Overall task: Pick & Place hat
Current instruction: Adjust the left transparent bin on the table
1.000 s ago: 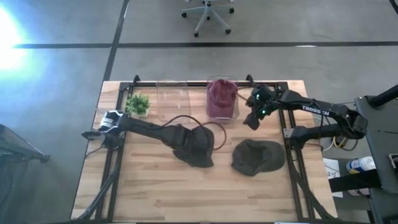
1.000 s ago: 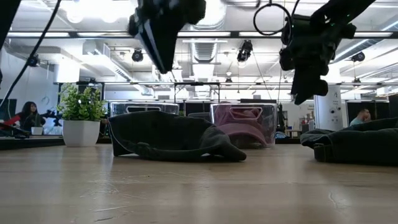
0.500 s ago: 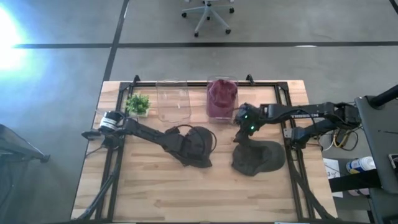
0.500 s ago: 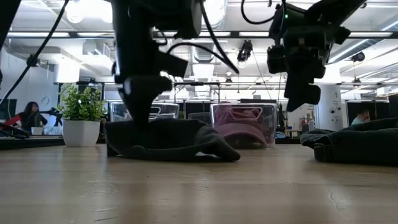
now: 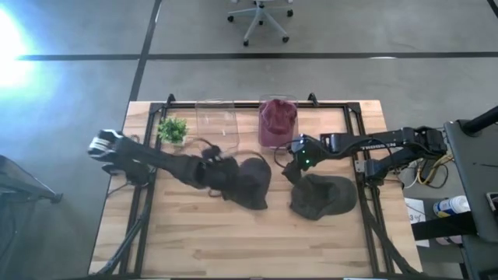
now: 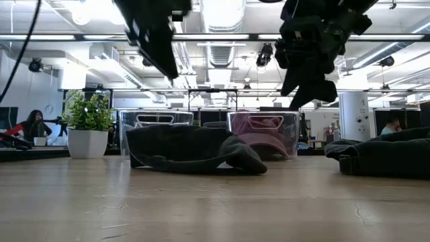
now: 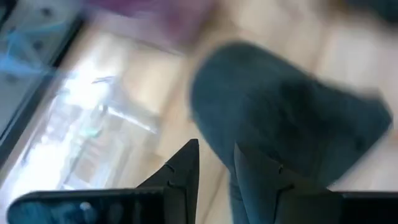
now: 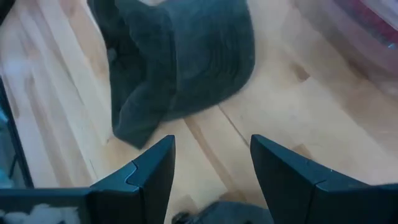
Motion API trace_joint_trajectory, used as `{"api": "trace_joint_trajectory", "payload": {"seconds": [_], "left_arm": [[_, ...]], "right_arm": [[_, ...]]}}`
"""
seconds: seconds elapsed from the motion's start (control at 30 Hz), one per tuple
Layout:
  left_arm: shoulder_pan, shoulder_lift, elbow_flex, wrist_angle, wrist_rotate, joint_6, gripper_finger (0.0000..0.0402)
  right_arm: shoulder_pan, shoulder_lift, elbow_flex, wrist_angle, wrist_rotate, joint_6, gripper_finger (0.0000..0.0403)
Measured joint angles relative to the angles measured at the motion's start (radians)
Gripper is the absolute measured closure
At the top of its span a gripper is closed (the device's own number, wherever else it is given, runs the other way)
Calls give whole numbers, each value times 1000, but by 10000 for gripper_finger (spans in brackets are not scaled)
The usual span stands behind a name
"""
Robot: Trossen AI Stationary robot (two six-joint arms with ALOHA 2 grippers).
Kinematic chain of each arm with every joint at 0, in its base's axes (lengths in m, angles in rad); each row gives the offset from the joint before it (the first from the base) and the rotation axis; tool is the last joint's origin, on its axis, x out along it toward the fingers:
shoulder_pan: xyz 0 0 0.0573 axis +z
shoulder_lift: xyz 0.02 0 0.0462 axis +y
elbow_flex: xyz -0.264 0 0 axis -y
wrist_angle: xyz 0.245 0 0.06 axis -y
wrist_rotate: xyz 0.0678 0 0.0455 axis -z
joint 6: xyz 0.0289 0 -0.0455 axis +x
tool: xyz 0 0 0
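Dark hat [image 5: 250, 183] lies mid-frame on the bench [image 5: 194, 241], long axis running lower right; left tool [image 5: 212, 173] hangs nearly closed and empty over its left edge, right tool [image 5: 289, 165] open just right, so left looks nearer.

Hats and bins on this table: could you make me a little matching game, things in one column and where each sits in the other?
Things:
1. maroon hat
2. empty clear bin
3. potted plant
4. grey-green hat

Places:
A. far left corner of the table
B. inside a clear bin
C. table's right side
D. between plant and maroon hat

Pairs: 1-B, 2-D, 3-A, 4-C
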Motion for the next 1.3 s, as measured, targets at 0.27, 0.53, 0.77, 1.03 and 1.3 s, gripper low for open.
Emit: {"api": "trace_joint_trajectory", "payload": {"seconds": [0.27,0.53,0.77,1.03,1.3], "left_arm": [[374,-152,-60,131,165,-294,305],[724,8,32,184,369,-307,305],[761,211,201,166,392,-311,305],[767,409,433,-92,281,-249,305],[769,492,472,-104,296,-233,305]], "right_arm": [[-32,0,4,-2,23,54,197],[-61,0,4,-13,23,54,197],[-60,0,4,-41,48,29,197],[-59,0,4,-71,50,-2,197],[-59,-1,4,-71,73,-22,197]]}}
